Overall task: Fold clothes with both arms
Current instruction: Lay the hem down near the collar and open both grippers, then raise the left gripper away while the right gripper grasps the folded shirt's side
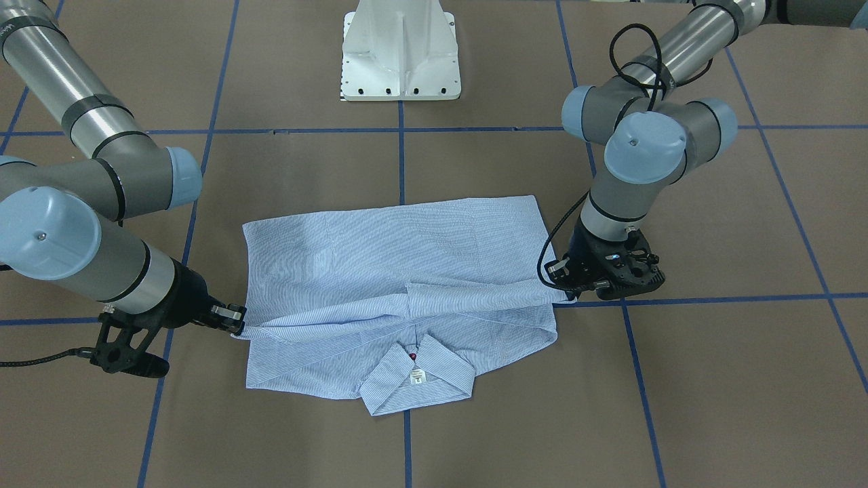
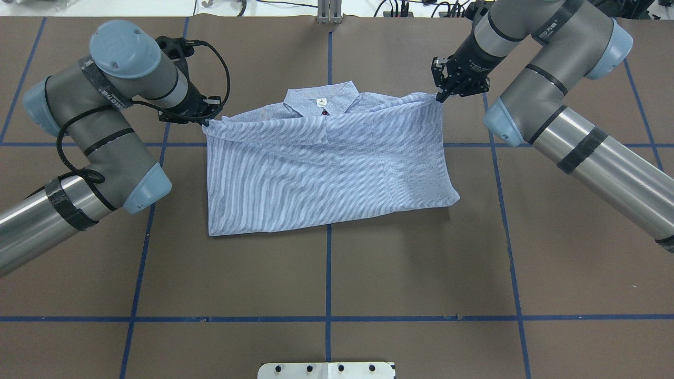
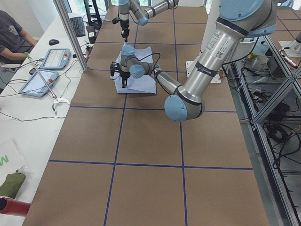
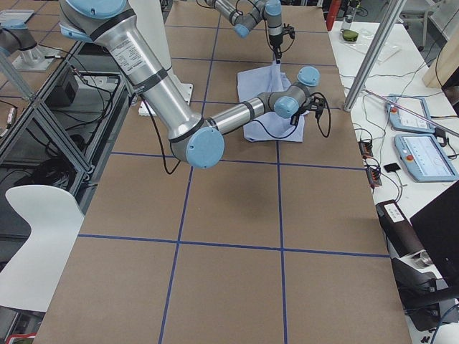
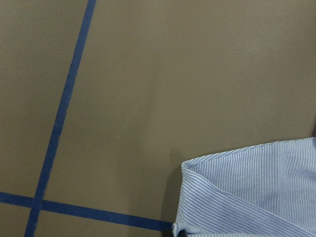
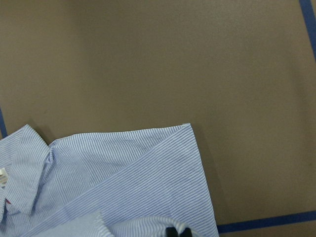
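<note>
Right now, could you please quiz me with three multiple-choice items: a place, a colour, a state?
1. The collar of the shirt lies:
A) on the side away from the white pedestal
B) nearest it
C) out of sight

2. The tape lines on the table are:
A) yellow
B) blue
C) white

3. The left end effector and right end effector are:
A) open above the table
B) both on the collar
C) each pinching a shirt corner

1 A: collar and pedestal sit at opposite edges overhead.
2 B: blue grid on brown.
3 C: the cloth draws to a point at each.
</note>
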